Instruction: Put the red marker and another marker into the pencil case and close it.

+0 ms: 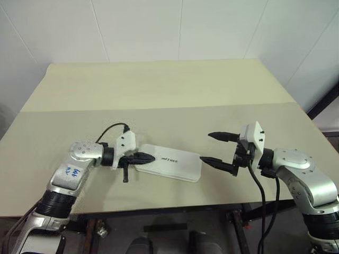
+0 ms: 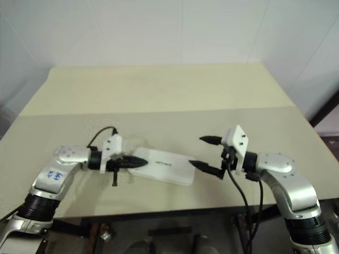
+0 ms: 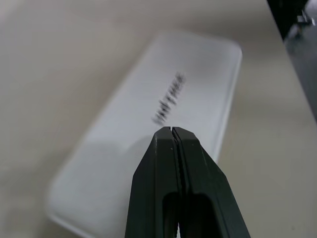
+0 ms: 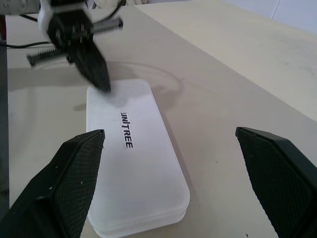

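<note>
The white pencil case (image 1: pixel 169 161) lies flat on the table near its front edge, lid closed, dark lettering facing up. My left gripper (image 1: pixel 151 157) is shut, its tips over the case's left end; the right wrist view shows the left gripper (image 4: pixel 101 82) right at the lid, and I cannot tell whether it touches. My right gripper (image 1: pixel 206 147) is open at the case's right end, with one finger nearer the table's front than the other and nothing between them. The red marker and the other marker are out of view.
The beige table (image 1: pixel 159 90) stretches back to a white wall. Its front edge (image 1: pixel 175 209) runs just below the case. A black cable loops above my left wrist (image 1: pixel 114 128), and another hangs from my right wrist (image 1: pixel 259 185).
</note>
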{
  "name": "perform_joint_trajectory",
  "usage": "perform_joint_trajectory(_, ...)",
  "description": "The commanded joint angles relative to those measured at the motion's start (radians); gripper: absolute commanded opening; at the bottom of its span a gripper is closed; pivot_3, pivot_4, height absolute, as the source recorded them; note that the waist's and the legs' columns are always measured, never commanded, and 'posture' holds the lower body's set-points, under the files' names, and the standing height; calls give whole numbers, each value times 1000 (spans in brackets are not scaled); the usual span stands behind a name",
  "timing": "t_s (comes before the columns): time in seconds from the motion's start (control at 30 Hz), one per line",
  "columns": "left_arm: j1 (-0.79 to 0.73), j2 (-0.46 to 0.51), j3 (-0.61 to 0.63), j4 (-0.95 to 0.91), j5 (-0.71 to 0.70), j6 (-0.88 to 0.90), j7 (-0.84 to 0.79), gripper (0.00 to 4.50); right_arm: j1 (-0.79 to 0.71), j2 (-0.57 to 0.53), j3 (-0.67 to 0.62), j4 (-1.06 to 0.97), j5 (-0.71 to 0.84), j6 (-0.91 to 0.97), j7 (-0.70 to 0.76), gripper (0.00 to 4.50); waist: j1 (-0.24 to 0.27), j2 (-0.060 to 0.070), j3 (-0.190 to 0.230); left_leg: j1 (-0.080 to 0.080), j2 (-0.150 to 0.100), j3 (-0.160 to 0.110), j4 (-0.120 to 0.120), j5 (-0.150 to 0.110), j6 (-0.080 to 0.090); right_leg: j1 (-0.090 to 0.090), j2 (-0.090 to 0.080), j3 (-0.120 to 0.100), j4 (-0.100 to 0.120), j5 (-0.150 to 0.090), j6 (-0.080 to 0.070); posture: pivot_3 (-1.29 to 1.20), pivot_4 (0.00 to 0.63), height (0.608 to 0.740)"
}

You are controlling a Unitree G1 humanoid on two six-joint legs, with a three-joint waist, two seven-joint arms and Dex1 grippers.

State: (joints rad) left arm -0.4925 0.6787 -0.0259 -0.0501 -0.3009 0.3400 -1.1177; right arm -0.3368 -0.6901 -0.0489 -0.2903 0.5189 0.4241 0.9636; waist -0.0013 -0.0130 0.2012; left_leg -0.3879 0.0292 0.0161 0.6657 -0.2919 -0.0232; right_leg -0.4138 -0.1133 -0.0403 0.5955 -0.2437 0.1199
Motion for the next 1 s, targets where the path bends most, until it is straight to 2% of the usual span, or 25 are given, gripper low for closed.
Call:
perform_joint_trajectory(0.03, 10, 28, 123, -66, -94, 14, 13, 628, -29, -19, -12, 19, 3, -26, 41, 4500, -1, 0, 0, 0, 0, 0, 0, 0, 0, 0, 0, 0, 0, 0, 0, 0, 150, 740)
perform_joint_trajectory(0.23, 135, 93, 272, -138, -139, 30, 53, 2654, -90, -42, -19, 113, -26, -69, 95, 4500, -3, 0, 0, 0, 0, 0, -1, 0, 0, 0, 0, 0, -1, 0, 0, 0, 150, 740)
perform_joint_trajectory(0.43, 254, 90, 353, -206, -171, 14, 94, 4455, -147, -62, -17, 185, -46, -93, 138, 4500, 2, 0, 0, 0, 0, 0, -1, 0, 0, 0, 0, 0, -4, 0, 0, 0, 150, 740)
perform_joint_trajectory(0.67, 284, 76, 334, -241, -178, -1, 135, 4455, -179, -86, -17, 224, -64, -95, 181, 4500, 2, 0, 0, 0, 0, 0, -1, 0, 0, 0, 0, 0, -4, 0, 0, 0, 150, 740)
perform_joint_trajectory(0.83, 298, 67, 322, -233, -154, -21, 174, 4455, -130, -77, -7, 169, -60, -78, 176, 4500, 1, 0, 0, 0, 0, 1, -1, 0, 0, 0, 0, 0, -4, 0, 0, 0, 150, 740)
perform_joint_trajectory(1.0, 306, 87, 341, -244, -185, 12, 188, 4455, -158, -41, 19, 167, -64, -69, 164, 4500, -1, 0, 0, 1, 0, 1, -1, 0, 0, 0, 0, 0, -4, 0, 0, 0, 150, 740)
